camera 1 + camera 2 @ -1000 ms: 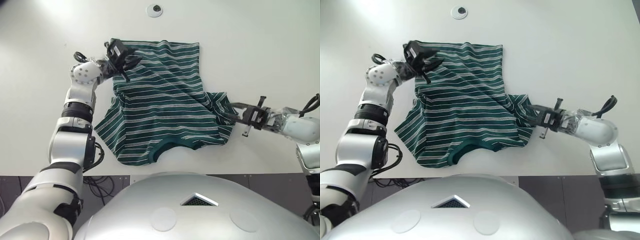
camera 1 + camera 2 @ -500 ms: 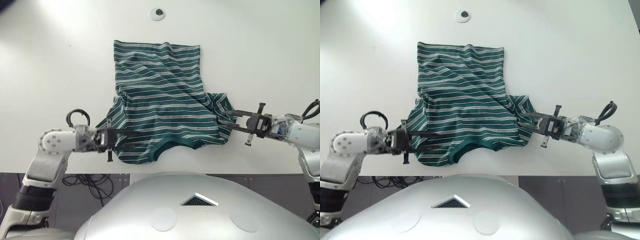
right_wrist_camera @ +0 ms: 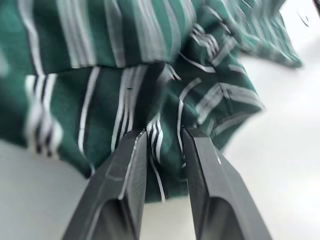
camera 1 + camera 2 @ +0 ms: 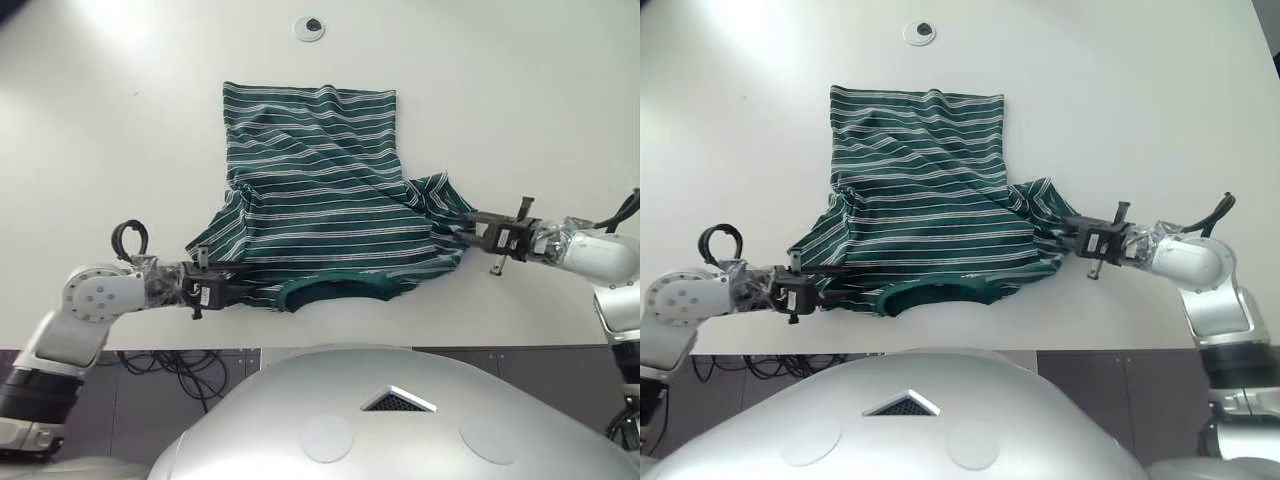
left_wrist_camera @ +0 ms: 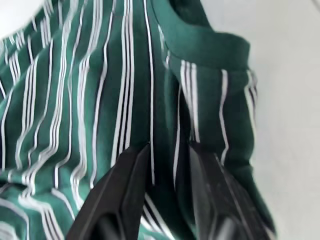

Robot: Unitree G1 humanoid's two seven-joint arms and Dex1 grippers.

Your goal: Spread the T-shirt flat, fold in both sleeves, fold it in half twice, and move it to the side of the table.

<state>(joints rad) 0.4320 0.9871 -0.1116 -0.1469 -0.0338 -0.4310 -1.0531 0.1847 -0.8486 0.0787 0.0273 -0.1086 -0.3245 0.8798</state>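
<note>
On table (image 4: pixel 100 150), left end effector (image 5: pixel 167 147), right end effector (image 3: pixel 162 131) pinch T-shirt (image 4: pixel 315 190).

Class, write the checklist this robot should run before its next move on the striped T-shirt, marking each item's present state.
1. Left gripper has T-shirt fabric between its fingers: ok.
2. Right gripper has fabric too: ok.
3. T-shirt lies flat: not ok, wrinkles cross its middle.
4. Whole T-shirt rests on the table: ok.
5. Sleeves spread flat: not ok, right one crumpled.
6. Grip firm enough for pulling: cannot tell.
</note>
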